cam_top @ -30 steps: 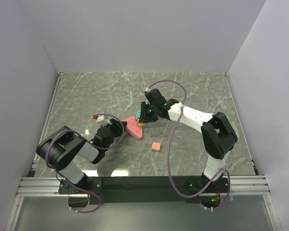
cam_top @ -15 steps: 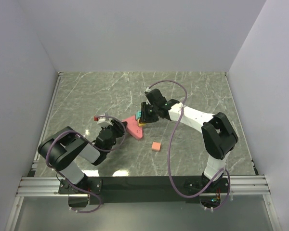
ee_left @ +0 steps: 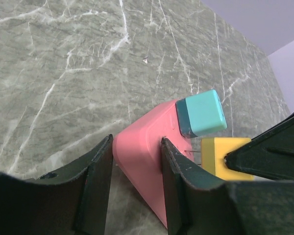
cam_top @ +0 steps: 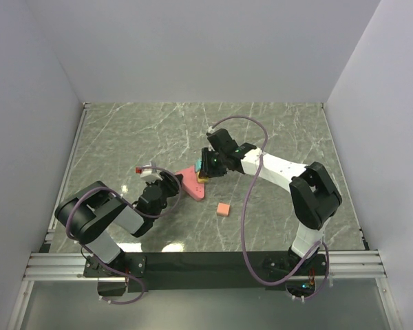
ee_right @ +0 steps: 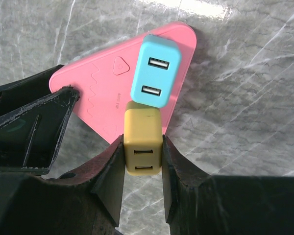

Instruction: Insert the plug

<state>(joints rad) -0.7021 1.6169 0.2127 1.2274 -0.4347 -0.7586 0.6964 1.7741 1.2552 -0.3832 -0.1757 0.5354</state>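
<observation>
From above, we see the left claw (cam_top: 171, 183) still grips the near corner of the pink base (cam_top: 191, 182), bracing it, while the right claw (cam_top: 205, 167) has barely moved. The left wrist view shows its jaws part-open, pinching that corner. In the right wrist view, the right claw clamps the yellow plug (ee_right: 143, 142) just beside the teal plug (ee_right: 156, 77), ports facing us, so its long axis likely points down into the base.

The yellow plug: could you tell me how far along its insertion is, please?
Done: the teal plug looks seated in the pink socket block. In hand: the left hand clamps its corner, and the right hand grips the yellow plug at its edge. Left: pushing it home.
</observation>
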